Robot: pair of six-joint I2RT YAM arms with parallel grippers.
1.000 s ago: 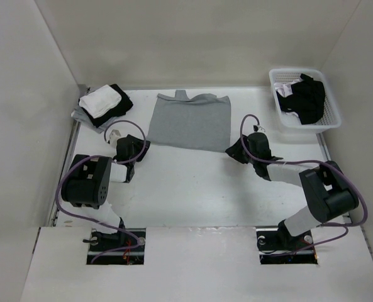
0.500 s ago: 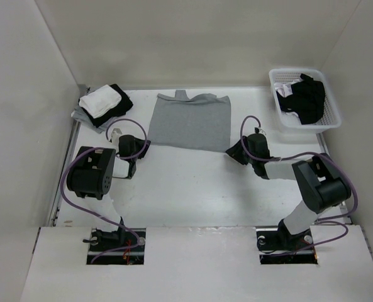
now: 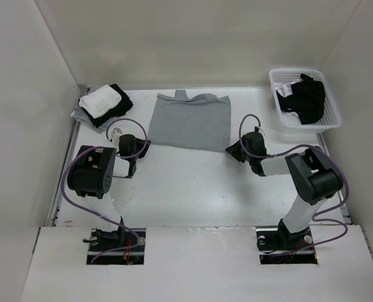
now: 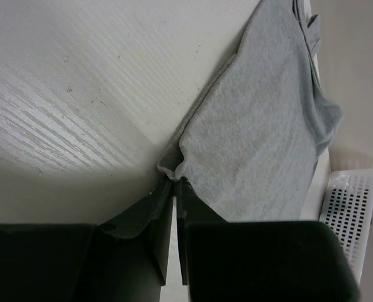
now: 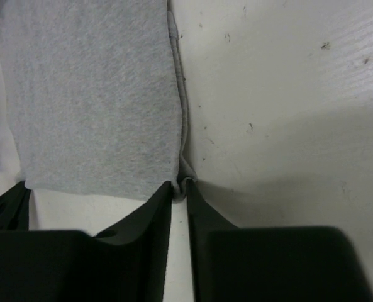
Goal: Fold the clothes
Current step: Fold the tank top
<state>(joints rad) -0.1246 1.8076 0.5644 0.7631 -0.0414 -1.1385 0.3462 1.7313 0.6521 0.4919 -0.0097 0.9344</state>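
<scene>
From above, the grey tank top (image 3: 189, 121) is lying left of the basket (image 3: 312, 128), its near hem spanning from left gripper (image 3: 142, 146) to right gripper (image 3: 230, 150). Left wrist: jaws are pinching the hem corner farther from the basket. Right wrist: jaws are clenching the nearer corner.

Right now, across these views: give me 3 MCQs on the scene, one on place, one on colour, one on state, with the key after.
1. Where is the basket?
A) far right corner
B) far left corner
C) between the arm bases

2. What colour is the tank top?
A) black
B) white
C) grey

3. What is the left gripper doing?
A) open, above the cloth
B) shut on the tank top's near left corner
C) holding the basket

Key:
1 A, the top view shows it at the far right.
2 C, it is light grey in every view.
3 B, the left wrist view shows its jaws closed on the bunched corner.
</scene>
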